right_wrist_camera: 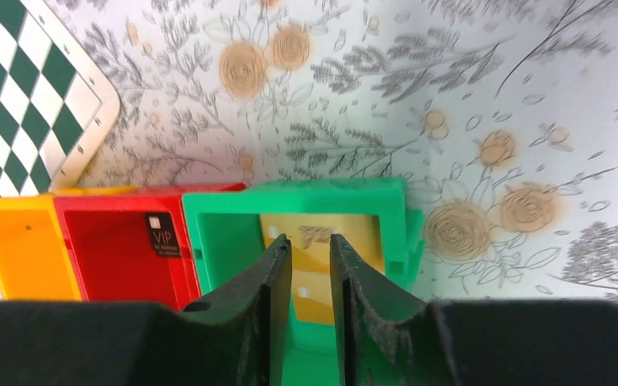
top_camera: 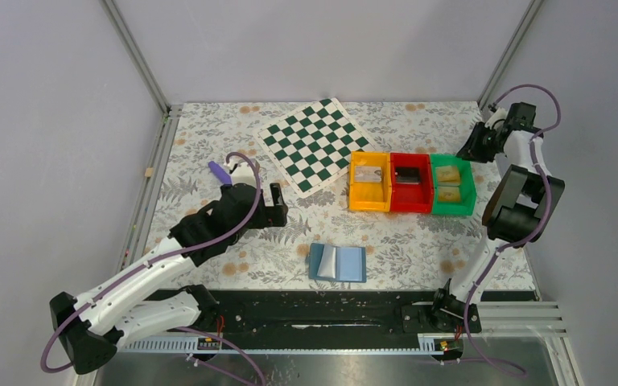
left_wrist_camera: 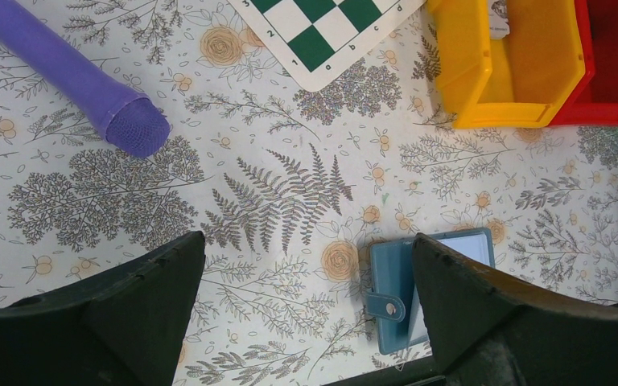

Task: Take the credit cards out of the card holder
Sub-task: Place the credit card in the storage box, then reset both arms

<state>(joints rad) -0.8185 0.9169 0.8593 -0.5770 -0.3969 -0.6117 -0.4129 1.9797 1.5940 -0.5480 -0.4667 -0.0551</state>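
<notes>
Blue card holder [top_camera: 337, 263] (lengthwise left-right)

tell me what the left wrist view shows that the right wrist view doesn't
Only the left wrist view: the blue card holder and a purple cylinder. Only the right wrist view: the yellow-gold credit cards in the green bin, and a black card in the red bin. Both: the chequered board, the yellow bin, the red bin and the green bin.

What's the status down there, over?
Left gripper open, empty. Right gripper slightly open above green bin. Gold credit cards inside it; card holder lies open. Nothing blocking.
</notes>
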